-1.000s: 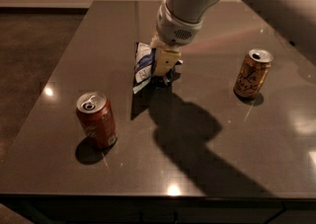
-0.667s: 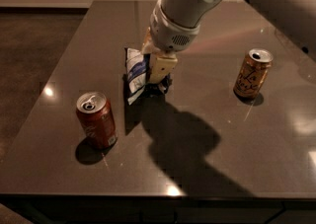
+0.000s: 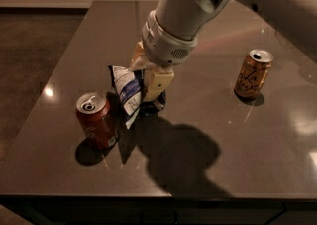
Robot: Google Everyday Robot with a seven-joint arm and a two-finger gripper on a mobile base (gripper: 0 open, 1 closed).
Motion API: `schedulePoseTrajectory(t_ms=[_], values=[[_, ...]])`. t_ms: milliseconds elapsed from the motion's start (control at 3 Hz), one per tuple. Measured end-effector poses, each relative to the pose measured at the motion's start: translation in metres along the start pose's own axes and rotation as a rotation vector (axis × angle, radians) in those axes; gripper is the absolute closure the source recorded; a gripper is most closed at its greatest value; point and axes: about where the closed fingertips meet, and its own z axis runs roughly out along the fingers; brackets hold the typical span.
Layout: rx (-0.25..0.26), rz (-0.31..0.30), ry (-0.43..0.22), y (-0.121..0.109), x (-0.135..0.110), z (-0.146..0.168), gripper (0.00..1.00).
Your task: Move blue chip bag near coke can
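Dark glossy table [image 3: 257, 140], and the gripper [image 3: 148, 89] is down low near the middle of it, pinched tight on the blue chip bag [image 3: 127, 92]. The bag stands crumpled and upright against the gripper's side, with a dark blue bit poking out underneath. The coke can [image 3: 96, 120] stands just beyond the bag from the gripper, slightly nearer the camera (can't tell if bag and can actually touch, looks very close). An orange can [image 3: 252, 74] stands well away on the gripper's opposite side.
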Motion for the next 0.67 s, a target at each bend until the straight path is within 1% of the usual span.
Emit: schedulePoseTrajectory(t_ms=[333,667], values=[[-0.019,-0.045,-0.028,0.0130,-0.0104,0.0043,1.00],[-0.018,-0.053,-0.036,0.0190,-0.0157,0.0116,0.85]])
